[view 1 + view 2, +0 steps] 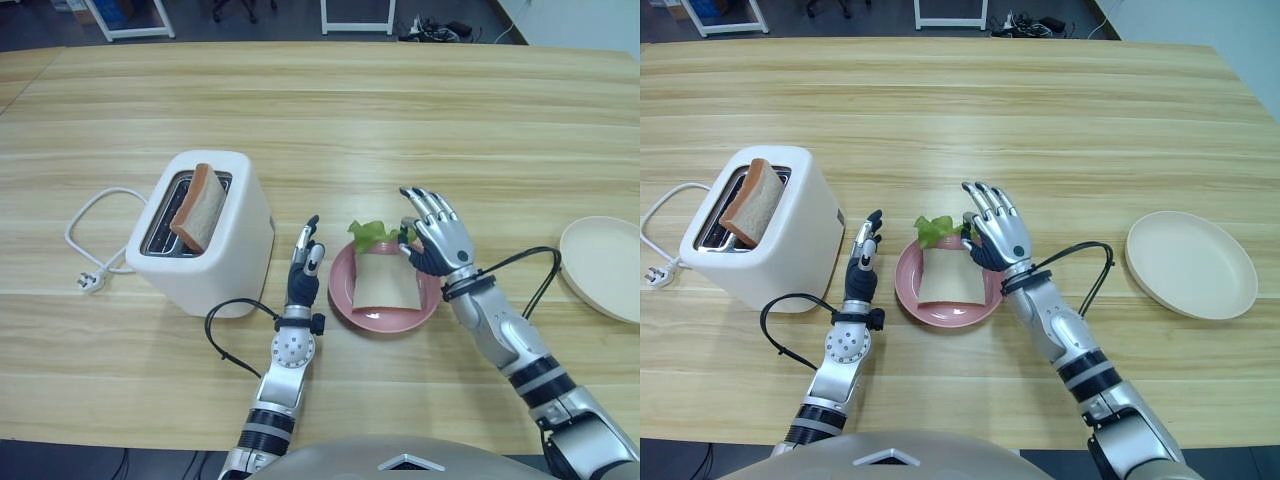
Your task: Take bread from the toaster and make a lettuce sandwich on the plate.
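**One slice on the plate with lettuce, one up in the toaster; right hand holding the lettuce, left hand bare**

Flat on the pink plate [383,323]: flat slice [385,282], roughly square, a little longer near-to-far, sides about in line with the edges of the table [400,120]; lettuce [370,235] at its far left corner, ruffled, hanging over the far rim (tucked under the bread or only against it, cannot tell).

Just right of that slice, over the plate's right rim: right hand [440,240], holding the lettuce between thumb and index finger; other fingers spread wide and pointing away from the robot; thumb turned in toward the slice's far right corner, close to it, contact unclear; forearm running back and to the right, low over the table.

Just left of the pink plate: left hand [303,270], holding nothing; fingers straight and close together, set edge-on, tips pointing away from the robot; between toaster [225,260] and plate, touching neither; forearm straight back toward the body.

In the toaster's top: upright slice [198,207], standing on edge and well out of the slot; long axis along the slot, near-to-far; leaning, broad pale face turned right toward the left hand; near that hand, well apart from the right one.

Far right, well apart from the rest: cream plate [605,265]; left of the toaster, on the table: plug [92,282].
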You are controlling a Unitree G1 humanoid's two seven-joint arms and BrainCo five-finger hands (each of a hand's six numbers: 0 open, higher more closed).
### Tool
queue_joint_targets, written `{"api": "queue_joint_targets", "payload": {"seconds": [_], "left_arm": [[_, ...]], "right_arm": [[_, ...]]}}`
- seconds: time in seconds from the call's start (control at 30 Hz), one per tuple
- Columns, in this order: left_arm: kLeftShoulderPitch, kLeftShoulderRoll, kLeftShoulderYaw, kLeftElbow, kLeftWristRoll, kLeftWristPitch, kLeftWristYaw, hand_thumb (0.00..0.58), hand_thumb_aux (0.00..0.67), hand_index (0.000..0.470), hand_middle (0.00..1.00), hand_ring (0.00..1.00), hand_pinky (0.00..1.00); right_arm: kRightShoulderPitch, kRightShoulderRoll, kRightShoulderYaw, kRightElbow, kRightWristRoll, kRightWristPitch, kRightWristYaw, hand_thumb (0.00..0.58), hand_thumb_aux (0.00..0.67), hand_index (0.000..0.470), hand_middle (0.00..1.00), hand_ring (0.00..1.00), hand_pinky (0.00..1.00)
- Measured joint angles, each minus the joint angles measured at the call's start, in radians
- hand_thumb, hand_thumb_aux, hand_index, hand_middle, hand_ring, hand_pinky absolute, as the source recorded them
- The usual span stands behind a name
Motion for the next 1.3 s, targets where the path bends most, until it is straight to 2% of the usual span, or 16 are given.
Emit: {"api": "queue_joint_targets", "payload": {"seconds": [0.23,0.53,0.57,0.8,0.93,1.0,1.1,1.17,1.23,1.3], "left_arm": [[0.0,0.0,0.0,0.01,0.001,0.0,0.0,0.0,0.0,0.0,0.0,0.0,0.0],[-0.001,0.0,0.0,0.03,0.01,-0.001,0.003,0.0,0.0,0.0,0.0,0.0,0.0],[-0.001,0.0,0.0,0.039,0.01,-0.001,0.004,0.0,0.0,0.0,0.0,0.0,0.0],[-0.005,0.0,-0.001,0.069,0.018,-0.005,0.012,0.0,0.0,0.0,0.0,0.0,0.0],[-0.01,0.0,0.0,0.078,0.019,-0.011,0.018,0.0,0.0,0.0,0.0,0.0,0.0],[-0.007,0.007,-0.002,0.059,0.067,-0.061,0.049,0.0,0.0,0.0,0.0,0.0,0.0],[0.022,0.052,-0.001,-0.146,0.246,-0.164,0.128,0.0,0.0,0.0,0.0,0.0,0.0],[0.031,0.081,0.022,-0.317,0.357,-0.188,0.147,0.0,0.0,0.0,0.0,0.0,0.0],[0.021,0.12,0.096,-0.49,0.467,-0.179,0.156,0.0,0.0,0.0,0.0,0.0,0.0],[-0.002,0.192,0.25,-0.622,0.57,-0.091,0.149,0.0,0.0,0.0,0.0,0.0,0.0]], "right_arm": [[0.074,-0.012,-0.033,-0.035,0.001,-0.011,0.02,0.58,0.67,0.47,0.0,0.0,0.0],[0.152,-0.038,0.011,-0.079,-0.021,-0.071,0.122,0.58,0.67,0.47,0.0,0.0,0.0],[0.154,-0.039,0.013,-0.085,-0.022,-0.075,0.126,0.0,0.0,0.0,0.0,0.0,0.0],[0.19,-0.06,-0.001,-0.13,-0.036,-0.087,0.161,0.0,0.0,0.0,0.0,0.0,0.0],[0.213,-0.093,-0.08,-0.226,-0.017,-0.087,0.18,0.0,0.0,0.0,0.0,0.0,0.0],[0.22,-0.112,-0.148,-0.277,0.028,-0.091,0.204,0.0,0.0,0.0,0.0,0.0,0.0],[0.204,-0.105,-0.28,-0.333,0.177,-0.085,0.217,0.0,0.0,0.0,0.0,0.0,0.0],[0.173,-0.055,-0.368,-0.339,0.319,-0.062,0.222,0.0,0.0,0.0,0.0,0.0,0.0],[0.142,0.021,-0.448,-0.327,0.506,-0.027,0.247,0.0,0.0,0.0,0.0,0.0,0.0],[0.13,0.096,-0.502,-0.272,0.684,0.008,0.297,0.0,0.0,0.0,0.0,0.0,0.0]]}}
